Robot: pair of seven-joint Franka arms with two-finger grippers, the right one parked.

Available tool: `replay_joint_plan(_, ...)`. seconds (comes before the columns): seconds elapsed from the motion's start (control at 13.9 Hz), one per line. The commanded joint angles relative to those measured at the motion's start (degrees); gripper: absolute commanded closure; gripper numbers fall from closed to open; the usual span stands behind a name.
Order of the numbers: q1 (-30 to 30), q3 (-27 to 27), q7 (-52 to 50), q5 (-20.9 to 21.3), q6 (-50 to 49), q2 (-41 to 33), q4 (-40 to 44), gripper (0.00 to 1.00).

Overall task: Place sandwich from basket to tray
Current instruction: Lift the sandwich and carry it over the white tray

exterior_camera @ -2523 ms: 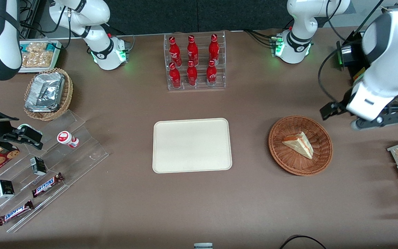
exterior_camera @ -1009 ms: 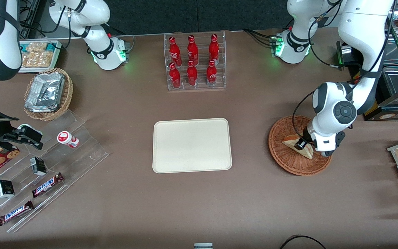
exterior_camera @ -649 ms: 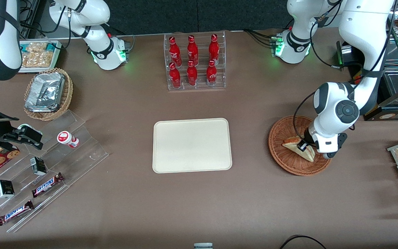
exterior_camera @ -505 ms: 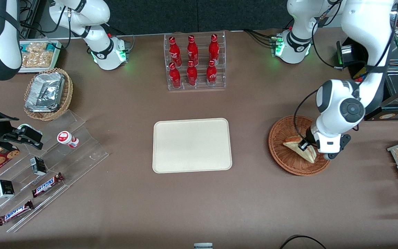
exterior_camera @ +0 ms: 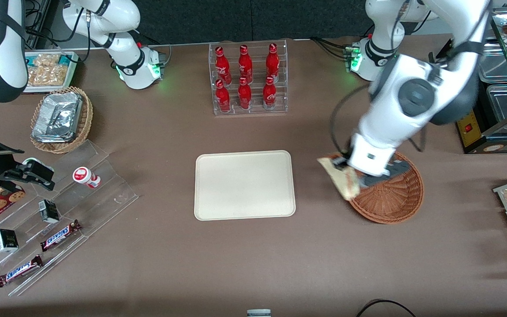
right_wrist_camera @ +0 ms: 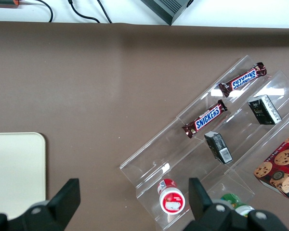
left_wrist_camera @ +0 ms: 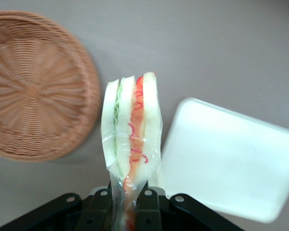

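Claw (left_wrist_camera: 125,204) pinching sandwich (left_wrist_camera: 131,127) aloft, above basket (exterior_camera: 390,198) rim at tray's (exterior_camera: 244,185) three o'clock; wrist view alone shows the filling.

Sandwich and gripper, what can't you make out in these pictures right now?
- Front view: the gripper, above the basket rim nearest the tray, is partly hidden by its own arm.
- Front view: the sandwich is motion-blurred.
- Left wrist view: the sandwich's held end is cut off by the edge.
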Motion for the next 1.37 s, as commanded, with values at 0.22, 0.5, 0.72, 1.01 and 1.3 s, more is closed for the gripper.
replay_joint_plan(0.22, -13.8, 0.3, 0.2, 3.5, -0.6, 10.6, 10.4, 1.0)
replay_joint_plan(0.5, -20.5, 0.4, 0.8, 6.8, -0.3, 22.6, 22.2, 1.0)
replay_joint_plan(0.72, -23.1, 0.5, 3.5, 10.4, 4.3, 29.9, 26.3, 0.98)
replay_joint_plan(1.01, -24.5, 0.7, 3.4, 15.1, 11.6, 37.2, 27.4, 0.98)
replay_joint_plan(1.3, -26.2, 1.8, 0.5, 17.2, 12.3, 41.2, 29.1, 0.97)
